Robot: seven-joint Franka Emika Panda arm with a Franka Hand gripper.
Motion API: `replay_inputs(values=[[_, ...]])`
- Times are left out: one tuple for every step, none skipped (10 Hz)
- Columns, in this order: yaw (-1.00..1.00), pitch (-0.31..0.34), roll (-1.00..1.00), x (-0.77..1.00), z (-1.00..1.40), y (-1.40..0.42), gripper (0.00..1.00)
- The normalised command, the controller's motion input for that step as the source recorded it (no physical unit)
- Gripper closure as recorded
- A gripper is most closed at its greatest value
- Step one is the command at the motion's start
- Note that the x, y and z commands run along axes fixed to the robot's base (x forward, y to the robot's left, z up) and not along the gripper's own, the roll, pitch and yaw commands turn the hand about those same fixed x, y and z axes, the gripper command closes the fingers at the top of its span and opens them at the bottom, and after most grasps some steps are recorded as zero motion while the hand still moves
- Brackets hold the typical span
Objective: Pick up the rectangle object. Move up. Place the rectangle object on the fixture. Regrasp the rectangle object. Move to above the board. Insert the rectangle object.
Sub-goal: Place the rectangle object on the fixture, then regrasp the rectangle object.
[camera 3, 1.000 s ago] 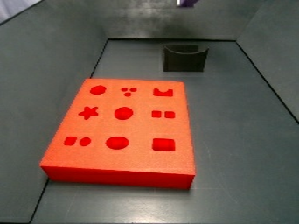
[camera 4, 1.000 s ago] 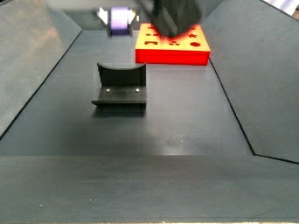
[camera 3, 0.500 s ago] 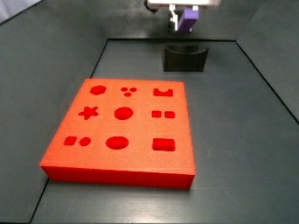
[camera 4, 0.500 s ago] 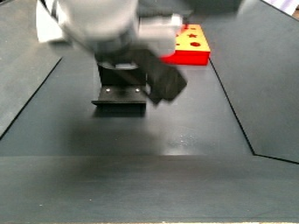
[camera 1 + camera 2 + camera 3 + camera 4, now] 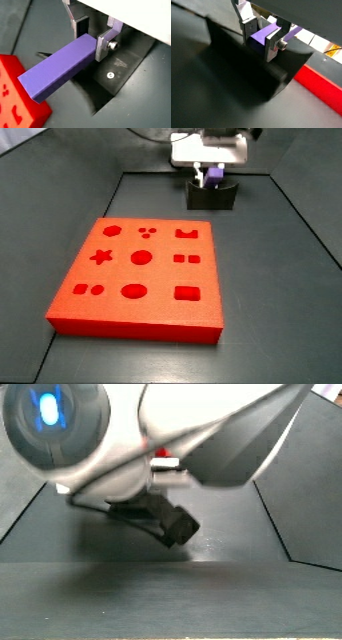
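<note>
Lowered since the earlier frames, the tool [image 5: 210, 173] now hangs directly over the fixture [image 5: 211, 196] near the far edge of the bench [image 5: 267, 288], where a second ago only its tip showed at the top of a side view. Its silver fingers [image 5: 104, 44] are pinching the rectangle object [image 5: 59, 66]; in both wrist views the purple block sits clamped between the plates, one long end projecting well clear of them. In a wrist view the block [image 5: 261, 36] is just above the dark fixture [image 5: 251, 75]; whether it touches the recess cannot be told.

Progress, as judged: pick-up and lift are complete, and placement on the fixture is in hand but not finished, since the grip is not released. Regrasp, transfer above the board [image 5: 136, 278] and insertion remain.

Board lies flat toward the near-left part of the bench, well apart from the fixture, its cut-outs unobstructed. Bench surface is dark grey, matte, lightly scuffed near the fixture [image 5: 119, 70]. Sloped dark walls enclose it. One side view is largely blocked by the arm [image 5: 147, 434], so little there can be confirmed
</note>
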Motion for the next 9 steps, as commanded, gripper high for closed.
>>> replay_inputs(values=[[-0.06, -0.035, -0.13, 0.12, -0.61, 0.07, 1.00], [-0.04, -0.044, -0.11, 0.09, -0.34, 0.05, 1.00], [-0.03, -0.035, -0.08, 0.07, -0.27, 0.05, 1.00], [0.00, 0.000, 0.00, 0.00, -0.17, -0.50, 1.00], [0.00, 0.000, 0.00, 0.00, 0.00, 0.00, 0.00], [-0.04, -0.010, 0.03, 0.00, 1.00, 0.00, 0.00], [-0.03, -0.007, 0.03, -0.01, 1.00, 0.00, 0.00], [-0.01, -0.005, 0.05, -0.02, 1.00, 0.00, 0.00], [0.00, -0.002, 0.05, -0.03, 1.00, -0.01, 0.00]])
